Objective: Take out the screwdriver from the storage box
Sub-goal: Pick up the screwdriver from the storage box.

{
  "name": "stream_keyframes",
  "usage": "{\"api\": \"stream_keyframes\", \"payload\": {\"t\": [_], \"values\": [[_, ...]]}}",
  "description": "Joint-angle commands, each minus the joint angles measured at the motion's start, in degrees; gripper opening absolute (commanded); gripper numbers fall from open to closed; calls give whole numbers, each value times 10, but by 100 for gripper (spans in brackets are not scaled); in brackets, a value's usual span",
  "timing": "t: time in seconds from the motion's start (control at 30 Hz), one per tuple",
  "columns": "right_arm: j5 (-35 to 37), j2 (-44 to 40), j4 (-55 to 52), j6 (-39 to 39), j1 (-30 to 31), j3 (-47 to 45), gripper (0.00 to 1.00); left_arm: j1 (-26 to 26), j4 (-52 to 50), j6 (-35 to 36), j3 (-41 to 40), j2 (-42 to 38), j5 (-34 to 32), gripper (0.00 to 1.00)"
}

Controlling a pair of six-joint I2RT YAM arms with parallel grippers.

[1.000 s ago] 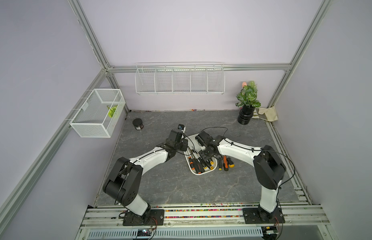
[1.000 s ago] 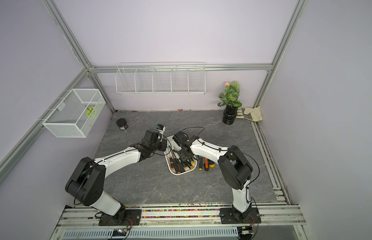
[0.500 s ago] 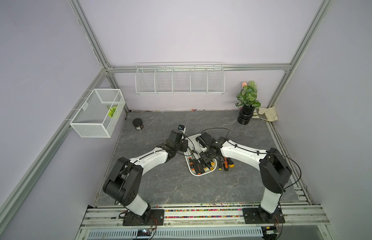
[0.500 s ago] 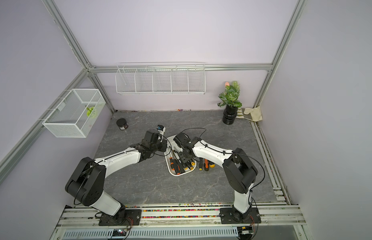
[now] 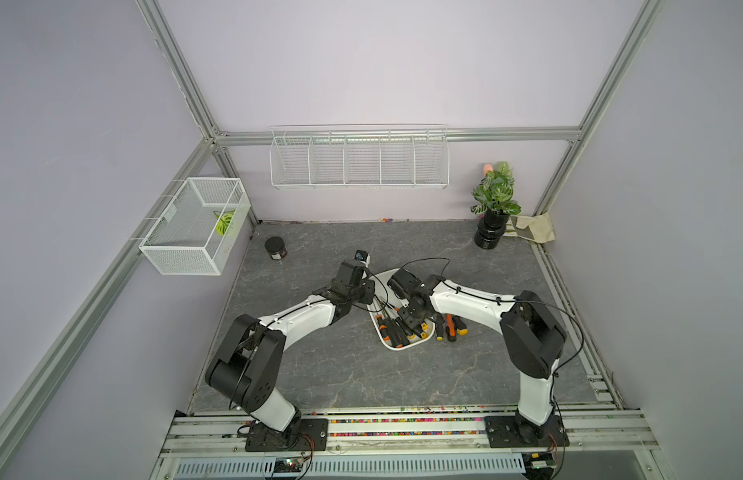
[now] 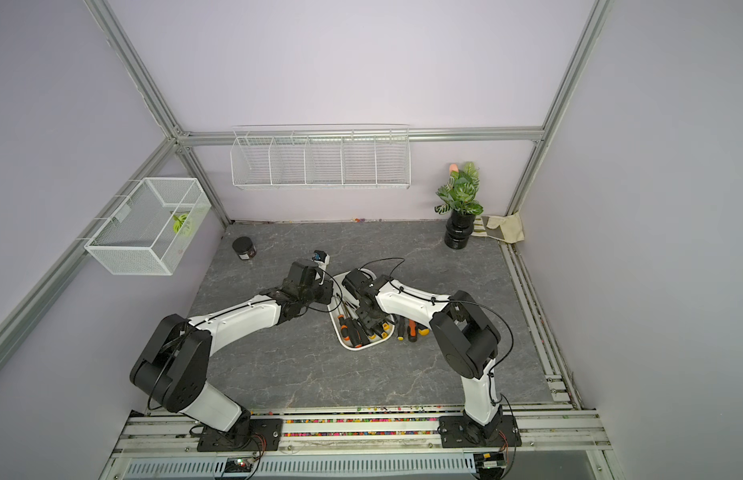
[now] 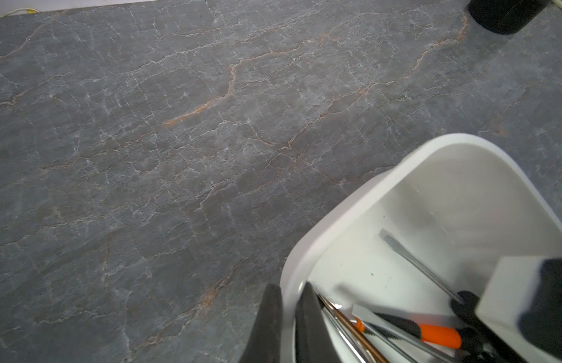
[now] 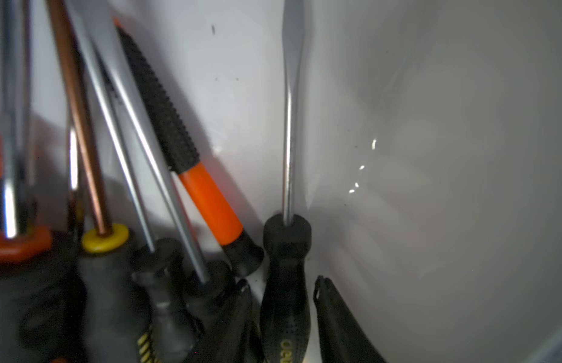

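Observation:
The white storage box (image 5: 403,348) (image 6: 362,348) lies mid-table with several screwdrivers (image 5: 392,332) inside. My left gripper (image 7: 289,287) (image 5: 372,306) is shut on the box's rim (image 7: 352,201), one finger outside the wall and one inside. My right gripper (image 8: 281,283) (image 5: 413,322) reaches down into the box. Its fingers (image 8: 333,314) are open around the black handle of a flat-blade screwdriver (image 8: 288,157). That screwdriver's blade tip (image 7: 391,240) rests on the box floor. In both top views the right gripper hides the handle.
One orange-and-black and two black-and-yellow screwdrivers (image 5: 451,326) (image 6: 409,328) lie on the table just right of the box. A black jar (image 5: 275,248) stands far left and a potted plant (image 5: 492,232) with a cloth (image 5: 532,226) far right. A mesh basket (image 5: 195,226) and a wire rack (image 5: 359,160) hang on the walls.
The right arm's elbow swung outward a little and came back while its gripper stayed inside the box. The left arm has not moved.

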Motion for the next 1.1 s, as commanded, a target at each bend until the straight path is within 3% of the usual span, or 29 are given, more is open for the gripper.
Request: {"api": "stream_keyframes", "payload": {"t": [0.0,0.33,0.5,0.87,1.07], "values": [[13,39,-26,-14,-3,6,39,0,22,12,-9,-8,-8,0],[-21,68,-26,-23,-25,26,35,0,23,14,-10,-10,-10,0],[-32,51,-20,-24,-29,17,19,1,20,17,-8,-7,-12,0],[-45,2,-14,-24,-29,0,0,1,15,20,1,-4,-15,0],[-71,-56,18,-16,-32,-24,0,1,13,23,5,0,-16,0]]}}
